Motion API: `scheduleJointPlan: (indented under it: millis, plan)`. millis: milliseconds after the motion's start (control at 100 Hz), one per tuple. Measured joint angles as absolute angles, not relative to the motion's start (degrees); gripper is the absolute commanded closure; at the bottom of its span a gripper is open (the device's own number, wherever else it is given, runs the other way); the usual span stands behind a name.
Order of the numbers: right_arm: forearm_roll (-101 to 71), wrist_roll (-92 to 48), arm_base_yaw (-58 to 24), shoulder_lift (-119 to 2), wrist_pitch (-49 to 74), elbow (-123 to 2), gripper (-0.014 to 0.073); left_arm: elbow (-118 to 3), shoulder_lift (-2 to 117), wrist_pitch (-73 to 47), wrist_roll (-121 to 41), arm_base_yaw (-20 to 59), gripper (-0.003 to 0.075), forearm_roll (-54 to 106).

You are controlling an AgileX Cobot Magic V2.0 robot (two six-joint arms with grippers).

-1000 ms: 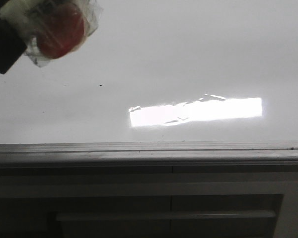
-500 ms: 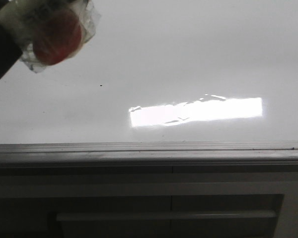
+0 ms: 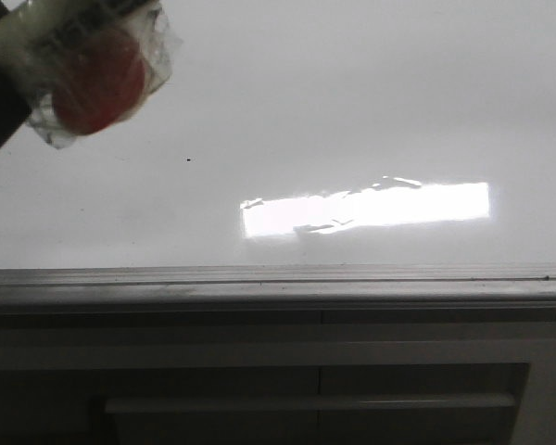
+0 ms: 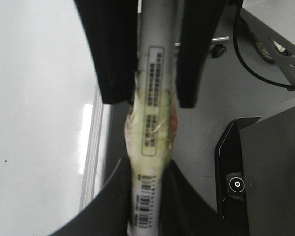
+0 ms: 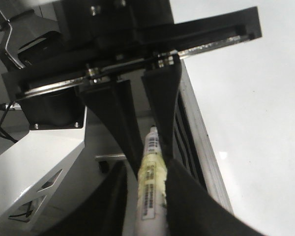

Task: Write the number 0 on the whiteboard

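Observation:
The whiteboard (image 3: pixel 371 102) is a glossy white board with a bright rectangular glare (image 3: pixel 366 209) and a grey edge strip (image 3: pixel 278 289). No number 0 shows on it, only a tiny black speck (image 3: pixel 187 159). A white marker (image 4: pixel 155 98) with a barcode label and yellowish tape lies between both grippers. My left gripper (image 4: pixel 147 168) is shut on one end. My right gripper (image 5: pixel 148 167) is shut on the other end of the marker (image 5: pixel 151 182). Each wrist view shows the other gripper's black fingers (image 4: pixel 113 54) (image 5: pixel 163 103) clamped further along. The marker's red taped end (image 3: pixel 97 82) hangs at the front view's upper left.
The board's edge (image 4: pixel 91 147) (image 5: pixel 201 147) runs beside the marker in both wrist views. A grey panel with a long handle (image 3: pixel 306 403) lies below the board edge. Black cables (image 4: pixel 255 64), a black base (image 4: pixel 265 177) and a white frame (image 5: pixel 34 172) stand off the board.
In the front view the marker's red end has drifted a little left and down, and the black part holding it has slid further out at the left edge.

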State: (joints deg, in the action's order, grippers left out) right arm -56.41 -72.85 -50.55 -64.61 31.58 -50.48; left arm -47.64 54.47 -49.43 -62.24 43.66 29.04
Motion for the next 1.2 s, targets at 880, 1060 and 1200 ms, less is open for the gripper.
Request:
scheduleJointPlan:
  millis: [880, 1060, 1200]
  plan:
    - [-56.0, -73.0, -50.5, -66.4, 29.1, -50.8, 0.0662, -47.5, 52.9, -45.8, -62.2, 43.7, 0.0295, 33.2]
    - [-55.8, -73.0, -48.6, -65.6, 28.0, -50.8, 0.0662, -47.5, 48.6, -41.0, -62.2, 43.7, 0.0282, 35.1]
    - [-55.7, -72.5, -44.6, -62.5, 27.9, -50.8, 0.0660, -47.5, 44.0, -39.1, -58.3, 42.5, 0.0405, 35.3]
